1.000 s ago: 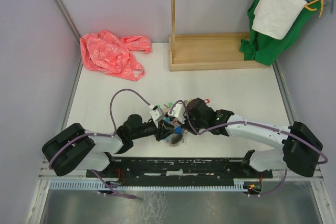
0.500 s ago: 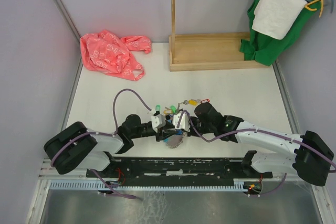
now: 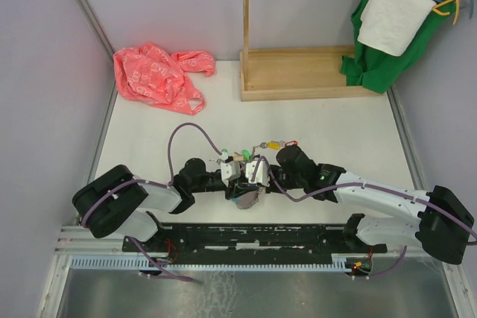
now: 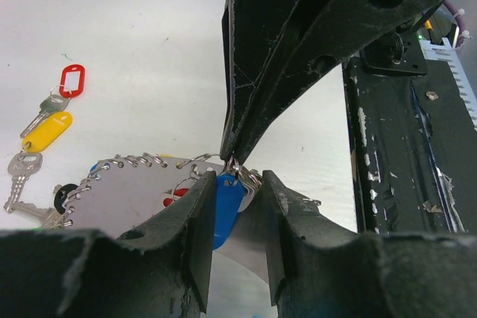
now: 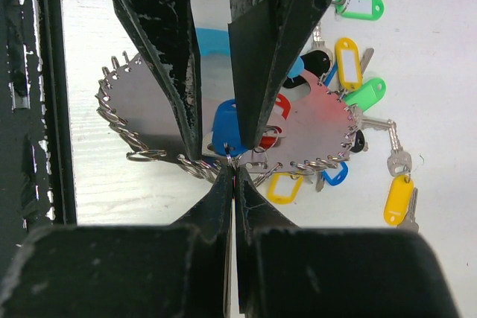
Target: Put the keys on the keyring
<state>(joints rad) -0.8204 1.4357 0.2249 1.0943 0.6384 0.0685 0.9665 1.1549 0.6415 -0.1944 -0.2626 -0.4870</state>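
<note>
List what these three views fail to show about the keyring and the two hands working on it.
Top external: the left hand and right hand cover most of the keyring; any opening is hidden.
Left wrist: what the right hand's fingertips pinch above the blue tag is too small to tell.
Right wrist: whether the left hand's fingers grip that tag or merely flank it is unclear.

Both arms are white shells (image 3: 380, 191) with chunky black joints (image 3: 112, 200). A purple cable (image 3: 188, 124) loops up behind the left end effector (image 4: 237, 184). Another trails behind the right end effector (image 5: 232, 173), plus a tiny green light (image 4: 426, 27) back there. Fingers (image 4: 186, 243) are matte black, edges chipped and speckled white.
</note>
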